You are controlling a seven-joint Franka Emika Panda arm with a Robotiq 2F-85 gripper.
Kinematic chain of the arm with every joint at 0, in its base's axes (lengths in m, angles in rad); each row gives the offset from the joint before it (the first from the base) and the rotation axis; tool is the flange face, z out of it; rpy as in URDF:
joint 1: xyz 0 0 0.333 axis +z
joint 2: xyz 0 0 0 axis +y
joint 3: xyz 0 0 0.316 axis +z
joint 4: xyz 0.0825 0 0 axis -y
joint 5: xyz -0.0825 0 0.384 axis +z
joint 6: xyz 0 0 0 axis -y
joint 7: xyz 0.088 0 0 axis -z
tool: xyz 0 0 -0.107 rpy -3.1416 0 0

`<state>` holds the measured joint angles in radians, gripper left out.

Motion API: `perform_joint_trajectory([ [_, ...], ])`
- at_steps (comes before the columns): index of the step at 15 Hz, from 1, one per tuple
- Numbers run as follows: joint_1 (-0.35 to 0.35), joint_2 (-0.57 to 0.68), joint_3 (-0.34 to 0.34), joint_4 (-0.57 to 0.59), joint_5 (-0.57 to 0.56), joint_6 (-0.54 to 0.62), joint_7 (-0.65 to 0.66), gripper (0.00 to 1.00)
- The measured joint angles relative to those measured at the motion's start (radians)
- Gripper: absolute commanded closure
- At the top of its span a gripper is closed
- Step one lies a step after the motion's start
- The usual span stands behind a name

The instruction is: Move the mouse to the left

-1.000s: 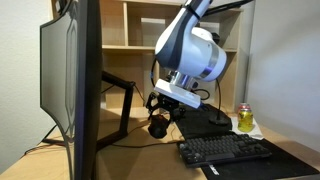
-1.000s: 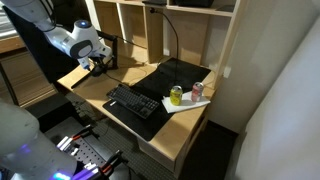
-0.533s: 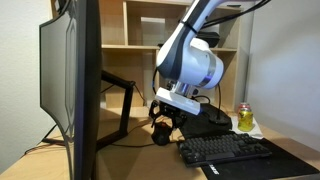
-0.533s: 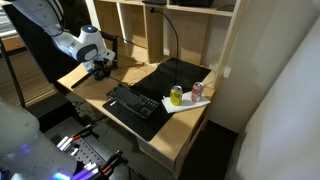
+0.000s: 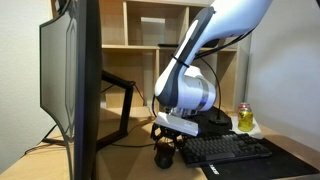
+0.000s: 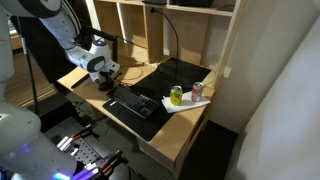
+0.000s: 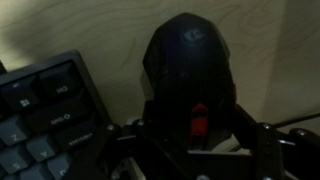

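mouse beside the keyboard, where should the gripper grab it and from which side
The mouse is best gripped across its two long sides near the middle, coming straight down from above. The gripper already holds it, a rounded oval narrower across than along, so the fingers span it. The keyboard sits close on one side, so that finger needs the gap.

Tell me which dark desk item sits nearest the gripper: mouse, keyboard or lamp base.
The mouse: the wrist view shows it right at the gripper, keyboard beside it; the lamp base stands farther back.
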<state>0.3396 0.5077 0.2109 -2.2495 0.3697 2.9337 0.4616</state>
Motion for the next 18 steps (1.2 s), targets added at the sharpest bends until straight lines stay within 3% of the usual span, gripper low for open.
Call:
perform_joint_trajectory([
  [4, 0.060, 0.014, -0.059, 0.028, -0.058, -0.071, 0.051, 0.50],
  [5, 0.069, 0.014, -0.068, 0.039, -0.071, -0.096, 0.059, 0.06],
  [7, 0.077, 0.014, -0.076, 0.057, -0.088, -0.129, 0.070, 0.01],
  [12, 0.028, -0.044, -0.010, 0.080, -0.054, -0.154, 0.022, 0.00],
  [14, -0.005, -0.115, 0.015, 0.073, -0.026, -0.241, 0.010, 0.00],
  [18, -0.055, -0.329, 0.004, 0.013, -0.013, -0.494, 0.031, 0.00],
])
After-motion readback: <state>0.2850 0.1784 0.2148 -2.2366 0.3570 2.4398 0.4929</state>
